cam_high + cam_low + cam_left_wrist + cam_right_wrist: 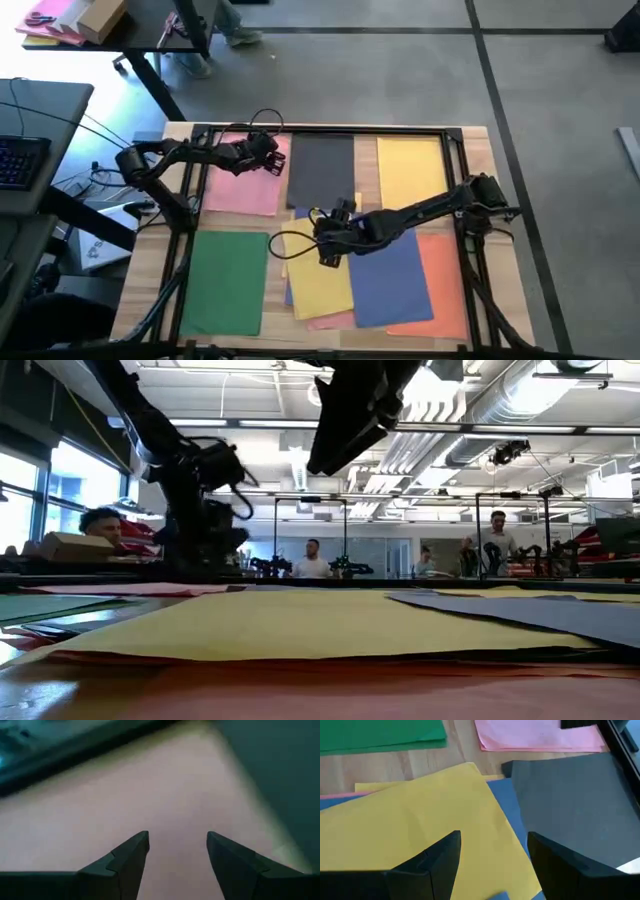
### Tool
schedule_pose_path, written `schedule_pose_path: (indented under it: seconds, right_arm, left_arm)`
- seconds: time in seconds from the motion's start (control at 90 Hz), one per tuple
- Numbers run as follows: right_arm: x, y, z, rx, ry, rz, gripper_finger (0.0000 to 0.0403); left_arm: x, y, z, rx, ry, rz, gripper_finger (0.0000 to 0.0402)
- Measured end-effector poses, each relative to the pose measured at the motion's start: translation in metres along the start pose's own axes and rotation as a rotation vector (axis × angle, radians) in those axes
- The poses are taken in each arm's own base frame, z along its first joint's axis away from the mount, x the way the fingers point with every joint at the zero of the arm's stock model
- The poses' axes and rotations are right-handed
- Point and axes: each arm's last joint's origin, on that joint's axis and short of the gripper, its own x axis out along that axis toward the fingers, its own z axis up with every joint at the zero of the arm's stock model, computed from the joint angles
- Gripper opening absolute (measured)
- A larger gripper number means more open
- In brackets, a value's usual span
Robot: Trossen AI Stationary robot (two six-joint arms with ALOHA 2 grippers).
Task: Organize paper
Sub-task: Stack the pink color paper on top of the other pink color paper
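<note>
The wooden table (170, 225) carries coloured paper spread flat. Seen from above, a green sheet (225, 280) lies at about eight o'clock, a blue sheet (385, 285) at five with an orange sheet (445, 280) beside it. A dark grey sheet (320, 170) sits at twelve, a pink sheet (245, 185) at ten, a yellow sheet (410, 170) at one. A tilted yellow sheet (320, 285) overlaps the pile at six. The right gripper (330, 255) hovers over that tilted sheet, fingers (432, 860) spread apart and empty. The left gripper (270, 165) hangs over the pink sheet, fingers (127, 857) parted, holding nothing.
</note>
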Motion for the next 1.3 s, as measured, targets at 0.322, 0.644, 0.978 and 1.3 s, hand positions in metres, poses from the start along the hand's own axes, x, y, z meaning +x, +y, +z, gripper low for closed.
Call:
schedule_pose_path:
  seconds: [0.322,0.644,0.978,1.3]
  right_arm:
    - [0.000,-0.001,0.000,0.009,0.001,-0.001,0.0216]
    - [-0.004,0.007,-0.004,0.009,0.012,0.010,0.0216]
    - [-0.009,0.014,-0.008,-0.007,0.006,0.003,0.0216]
    - [-0.008,0.013,-0.008,-0.007,0.009,0.000,0.0216]
  left_arm:
    - [0.005,-0.021,-0.013,0.031,-0.011,-0.016,0.0193]
    - [0.018,-0.022,-0.026,0.129,0.025,0.094,0.0193]
    - [0.005,-0.012,-0.018,0.184,0.029,0.151,0.0193]
    - [-0.011,-0.013,-0.009,0.162,-0.009,0.110,0.0193]
